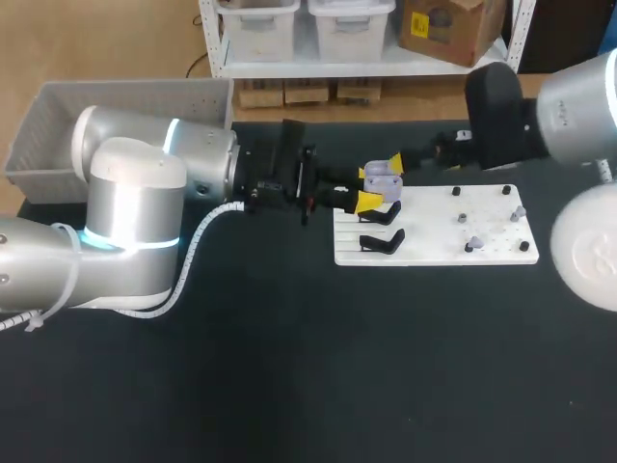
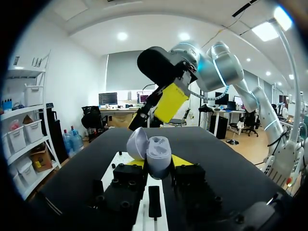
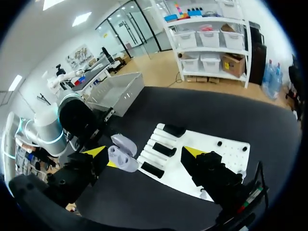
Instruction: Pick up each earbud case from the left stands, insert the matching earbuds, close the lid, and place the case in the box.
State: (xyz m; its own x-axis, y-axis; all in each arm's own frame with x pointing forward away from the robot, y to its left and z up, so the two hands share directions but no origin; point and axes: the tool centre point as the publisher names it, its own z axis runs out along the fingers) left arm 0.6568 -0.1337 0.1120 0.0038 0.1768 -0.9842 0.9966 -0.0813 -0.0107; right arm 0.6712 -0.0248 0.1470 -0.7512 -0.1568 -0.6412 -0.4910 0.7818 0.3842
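Observation:
My left gripper [image 1: 371, 188] is shut on a lavender earbud case [image 1: 383, 177], held just above the left end of the white board [image 1: 434, 253]. In the left wrist view the case [image 2: 158, 153] stands between my yellow tips with its lid [image 2: 136, 143] swung open. The left gripper [image 2: 159, 163] grips it from both sides. My right gripper [image 1: 395, 164] hangs close above the case, wide open; one of its yellow fingers [image 2: 168, 102] shows over the case. In the right wrist view the case [image 3: 123, 157] lies between the spread fingers of my right gripper [image 3: 144, 153], touching neither. Small earbuds [image 1: 472, 236] sit on the board's right half.
Three black stands [image 1: 382, 241] remain on the board's left part, right beneath the held case. Black pegs [image 1: 506, 191] dot the board's right side. A grey box [image 1: 58, 125] stands at the table's back left, behind my left arm.

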